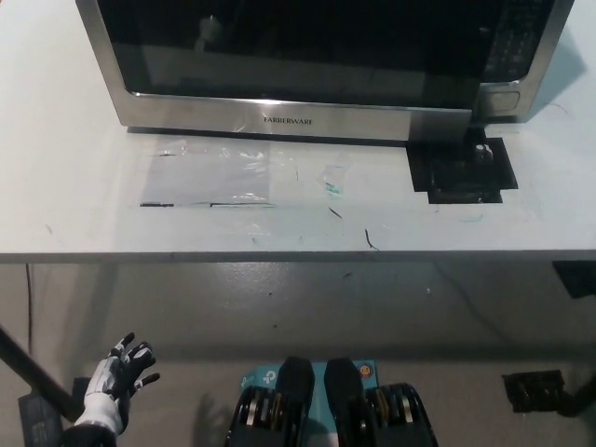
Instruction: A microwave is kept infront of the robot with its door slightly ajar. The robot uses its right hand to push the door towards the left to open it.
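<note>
left robot hand (119, 374): white shell over palm and wrist, black segmented fingers (136, 354), dark cuff below the wrist.

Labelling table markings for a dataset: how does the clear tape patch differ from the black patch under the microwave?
The clear tape patch is see-through, wide and lies left of centre; the black patch is opaque, smaller and sits at the right, partly under the microwave. Both lie flat on the white table.
</note>
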Robot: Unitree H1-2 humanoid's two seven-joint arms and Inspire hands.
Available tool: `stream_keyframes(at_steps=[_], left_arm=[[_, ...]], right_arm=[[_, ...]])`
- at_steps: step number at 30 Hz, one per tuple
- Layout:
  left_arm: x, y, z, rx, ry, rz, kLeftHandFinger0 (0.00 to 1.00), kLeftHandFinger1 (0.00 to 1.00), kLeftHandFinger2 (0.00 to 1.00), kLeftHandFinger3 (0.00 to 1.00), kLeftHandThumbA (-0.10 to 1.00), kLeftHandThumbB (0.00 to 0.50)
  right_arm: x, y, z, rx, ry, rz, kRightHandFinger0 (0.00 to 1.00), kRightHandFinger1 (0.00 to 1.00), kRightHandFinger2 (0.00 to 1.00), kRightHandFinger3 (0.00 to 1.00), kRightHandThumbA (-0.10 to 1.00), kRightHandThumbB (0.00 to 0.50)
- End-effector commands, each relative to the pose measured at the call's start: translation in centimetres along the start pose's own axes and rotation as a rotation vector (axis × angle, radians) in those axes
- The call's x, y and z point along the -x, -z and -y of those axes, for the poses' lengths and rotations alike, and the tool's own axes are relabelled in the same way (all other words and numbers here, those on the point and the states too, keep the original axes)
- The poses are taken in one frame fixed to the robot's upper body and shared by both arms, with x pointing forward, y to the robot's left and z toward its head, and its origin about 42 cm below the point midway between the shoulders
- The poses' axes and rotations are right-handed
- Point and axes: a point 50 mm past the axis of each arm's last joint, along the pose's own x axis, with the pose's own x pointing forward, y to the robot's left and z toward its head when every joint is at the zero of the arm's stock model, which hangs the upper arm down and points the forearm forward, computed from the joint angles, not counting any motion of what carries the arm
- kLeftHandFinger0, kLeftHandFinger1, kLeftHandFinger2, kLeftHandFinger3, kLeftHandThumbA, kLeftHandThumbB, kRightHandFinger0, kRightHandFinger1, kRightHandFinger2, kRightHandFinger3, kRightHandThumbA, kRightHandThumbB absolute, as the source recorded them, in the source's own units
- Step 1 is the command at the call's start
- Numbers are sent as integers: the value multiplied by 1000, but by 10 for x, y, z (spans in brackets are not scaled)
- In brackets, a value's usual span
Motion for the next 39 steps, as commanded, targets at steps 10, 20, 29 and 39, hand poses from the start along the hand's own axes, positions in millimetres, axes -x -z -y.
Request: stream_keyframes(at_steps=[10,20,29,39], left_arm=[[-4,-12,-5,-27,-20,36,838,866,945,965,388,121],[-2,-14,-3,-20,-9,48,810,848,934,950,379,122],[-4,-15,-4,-30,-6,54,820,847,922,932,417,148],[-3,-11,-6,-39,-4,41,827,866,935,934,402,131]], right_arm=[[-100,24,-38,-50,-11,-32,580,796,843,830,292,186],[-130,56,-62,-71,-39,-115,595,798,858,955,257,126],[-150,69,-65,-70,-55,-174,635,853,926,1000,304,121],[-161,76,-81,-33,-168,-198,848,1000,1000,1000,815,280]])
